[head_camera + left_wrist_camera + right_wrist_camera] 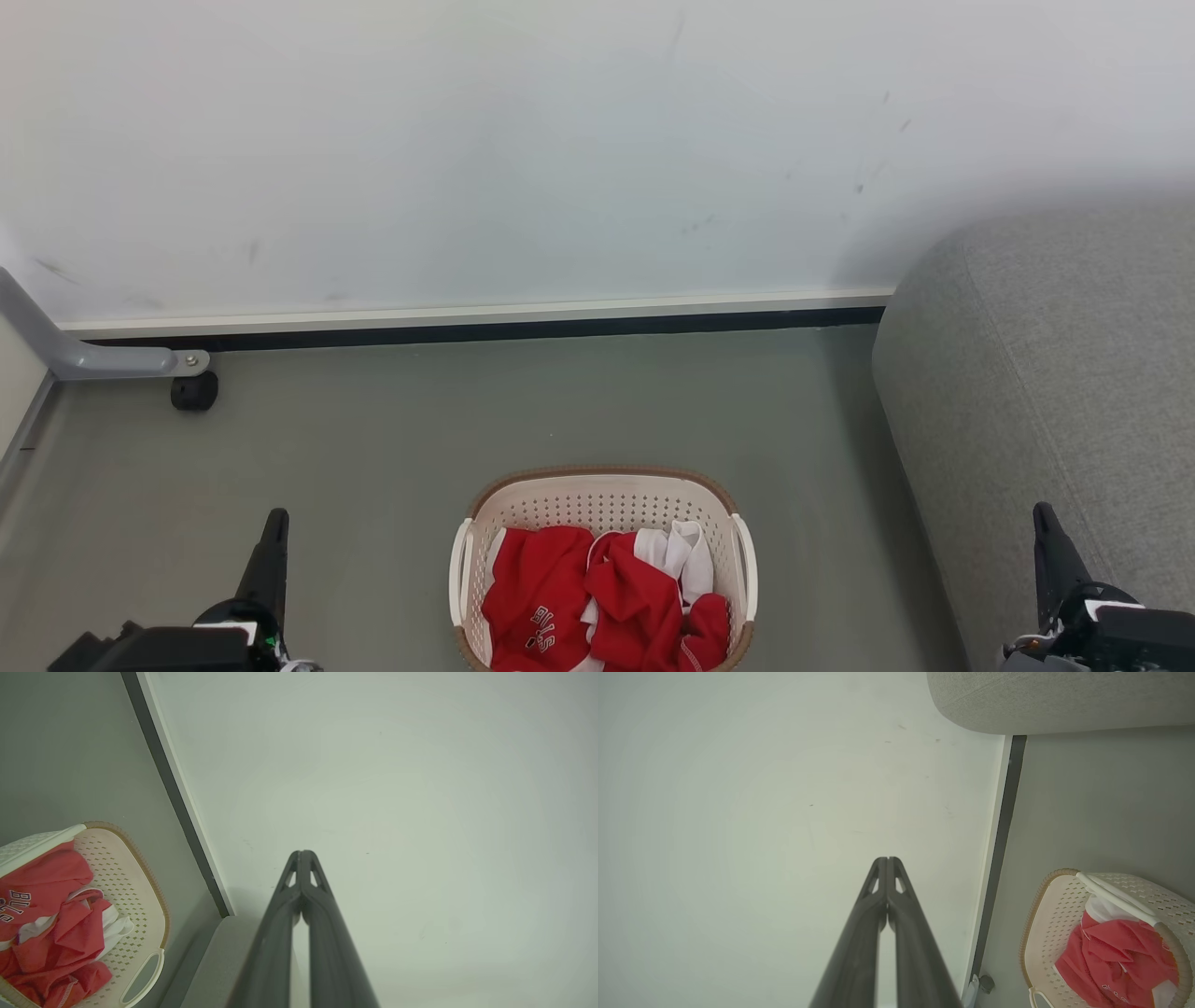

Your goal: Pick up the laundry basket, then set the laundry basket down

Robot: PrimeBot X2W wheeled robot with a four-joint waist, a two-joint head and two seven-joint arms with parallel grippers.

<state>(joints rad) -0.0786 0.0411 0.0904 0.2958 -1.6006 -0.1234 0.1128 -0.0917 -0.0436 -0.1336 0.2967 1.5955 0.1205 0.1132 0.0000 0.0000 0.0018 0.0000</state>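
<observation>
The laundry basket (pixel 607 504) stands on the grey floor at the bottom middle of the head view, cream and perforated, with a brown rim and white side handles. Red and white clothes (pixel 597 597) lie inside it. It also shows at the lower left of the left wrist view as the laundry basket (pixel 135 896) and at the lower right of the right wrist view as the laundry basket (pixel 1055 914). My left gripper (pixel 275 523) is well to the basket's left, fingertips together, holding nothing. My right gripper (pixel 1044 518) is far to its right, also shut and empty. In the wrist views the left gripper (pixel 302 855) and right gripper (pixel 887 861) point at the wall.
A white wall (pixel 560 140) with a dark baseboard (pixel 485 331) runs behind the basket. A grey upholstered sofa (pixel 1055 373) stands at the right, close to my right gripper. A grey metal leg with a black caster (pixel 193 390) sits at the far left.
</observation>
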